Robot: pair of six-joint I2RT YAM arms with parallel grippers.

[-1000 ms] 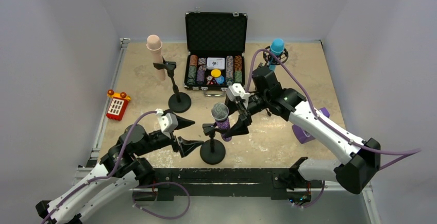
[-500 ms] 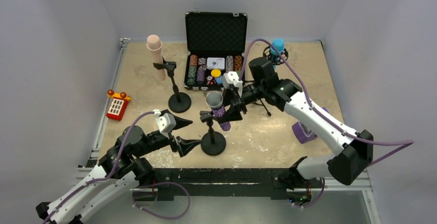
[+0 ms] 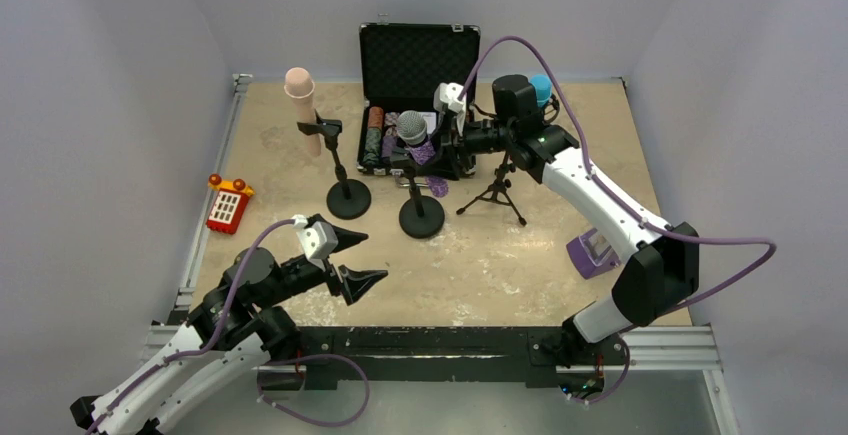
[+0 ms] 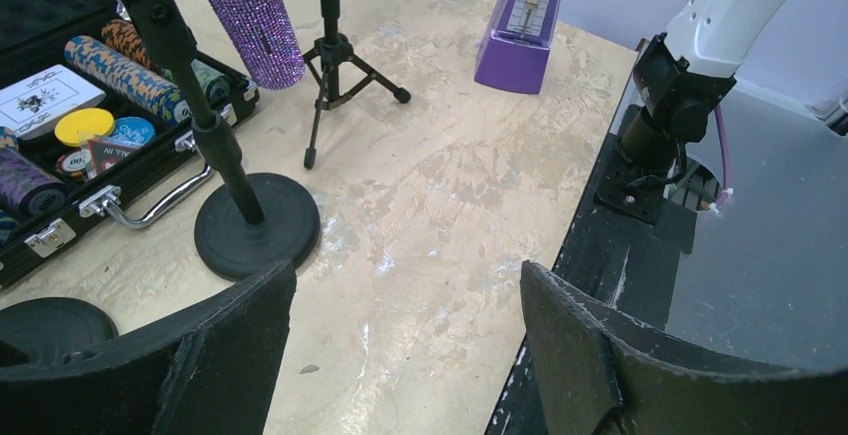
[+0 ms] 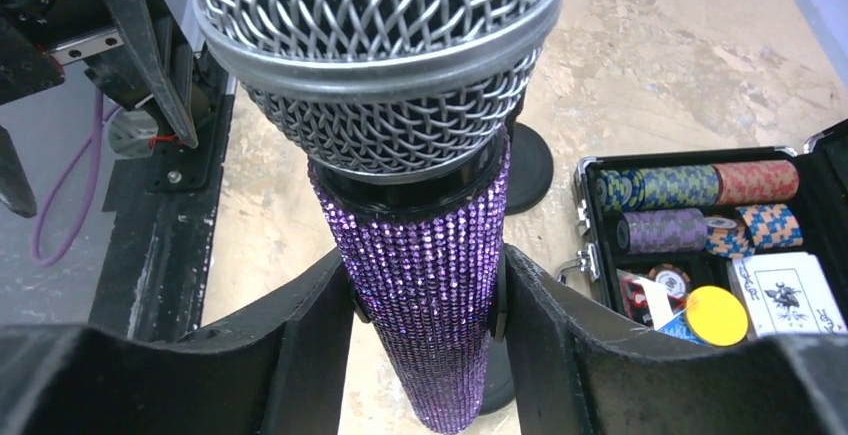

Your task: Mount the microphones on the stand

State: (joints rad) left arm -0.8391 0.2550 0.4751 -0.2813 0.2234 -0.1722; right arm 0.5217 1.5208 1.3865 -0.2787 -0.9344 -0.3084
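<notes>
- The left tool [image 3: 362, 258] hovers well above the near part of the table [image 3: 500, 265]. Its two fingers are wide apart and there is nothing between them.
- A little further, a red toy [image 3: 228, 205] lies near the left edge of the table, and a purple metronome [image 3: 592, 252] stands at the right side.
- The round-base stand [image 3: 421, 217] is in the middle of the table, with its base resting on the surface.
- The purple microphone [image 3: 413, 135] is at the top of this stand. It is tilted, with the grey mesh head up and the lower end free beside the pole.
- The right tool [image 3: 440, 150] is clamped on the glittering body of this microphone, one finger on each side. Whether the clip of the stand holds the microphone fully, I cannot tell.
- Just right of it stands a small tripod [image 3: 495, 190], which carries a blue microphone [image 3: 541, 83].
- To the left, a second stand [image 3: 348, 198] holds a pink microphone [image 3: 299, 85].
- At the far edge lies an open case [image 3: 419, 65] with poker chips inside.
</notes>
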